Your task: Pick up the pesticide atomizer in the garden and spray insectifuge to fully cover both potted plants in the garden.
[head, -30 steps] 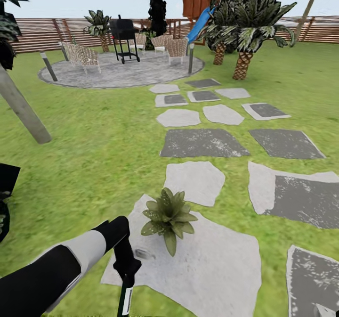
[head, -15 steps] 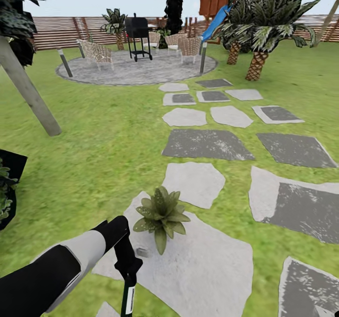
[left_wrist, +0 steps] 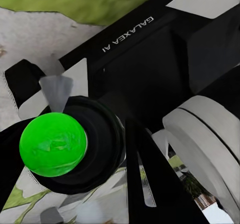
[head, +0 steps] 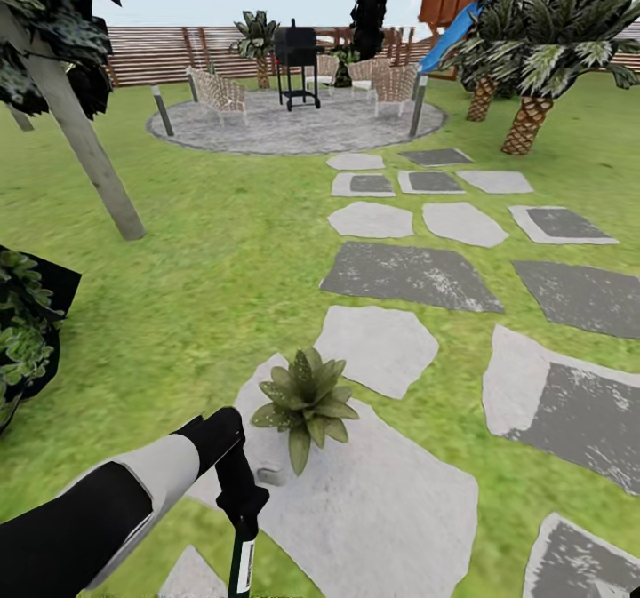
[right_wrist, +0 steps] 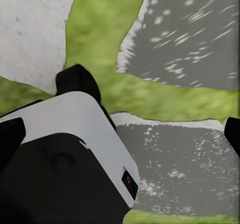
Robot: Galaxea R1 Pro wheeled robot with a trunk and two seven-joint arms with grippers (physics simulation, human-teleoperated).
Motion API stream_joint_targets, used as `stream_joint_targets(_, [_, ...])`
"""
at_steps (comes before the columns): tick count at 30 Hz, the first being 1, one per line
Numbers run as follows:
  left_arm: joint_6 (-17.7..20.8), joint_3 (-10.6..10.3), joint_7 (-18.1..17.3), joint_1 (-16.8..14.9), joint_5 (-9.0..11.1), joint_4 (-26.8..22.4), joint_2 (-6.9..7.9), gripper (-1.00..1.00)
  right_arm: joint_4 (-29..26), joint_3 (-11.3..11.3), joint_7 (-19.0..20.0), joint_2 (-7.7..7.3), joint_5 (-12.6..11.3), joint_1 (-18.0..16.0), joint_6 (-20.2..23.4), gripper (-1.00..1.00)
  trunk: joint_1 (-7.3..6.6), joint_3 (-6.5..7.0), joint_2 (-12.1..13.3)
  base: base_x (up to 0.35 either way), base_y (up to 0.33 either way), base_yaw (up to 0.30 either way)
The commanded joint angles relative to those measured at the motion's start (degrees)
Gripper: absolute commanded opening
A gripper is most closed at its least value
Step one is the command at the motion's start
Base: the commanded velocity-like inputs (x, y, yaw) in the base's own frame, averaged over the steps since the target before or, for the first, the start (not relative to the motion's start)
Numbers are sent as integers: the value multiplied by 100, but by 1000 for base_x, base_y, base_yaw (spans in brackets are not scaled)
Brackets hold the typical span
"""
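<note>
Lawn, stepping stones; potted plant just beyond left pincer gripping atomizer.

Potted plant on pale stepping stone, lawn around.

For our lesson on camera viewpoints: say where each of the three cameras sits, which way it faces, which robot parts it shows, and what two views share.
Head view: on the head, facing forward and down over the lawn; shows the left arm beside the potted plant.
Left wrist view: on the left arm, facing the robot's black body.
Right wrist view: on the right arm, facing down at the stepping stones.
Shared: head and right wrist views show stones and grass.
</note>
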Motion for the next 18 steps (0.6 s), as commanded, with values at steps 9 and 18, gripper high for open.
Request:
stream_joint_targets(9, [28,16,-35,-4,-62,-5,-2,-100,-8,-7,60,-8,52,-7,13,100,-1,-32,-2,0,-16,174])
stream_joint_targets(18, [28,-12,-34,-28,-90,-11,-31,-100,-4,-7,60,-12,52,-7,13,100,-1,-33,-2,85,-82,7])
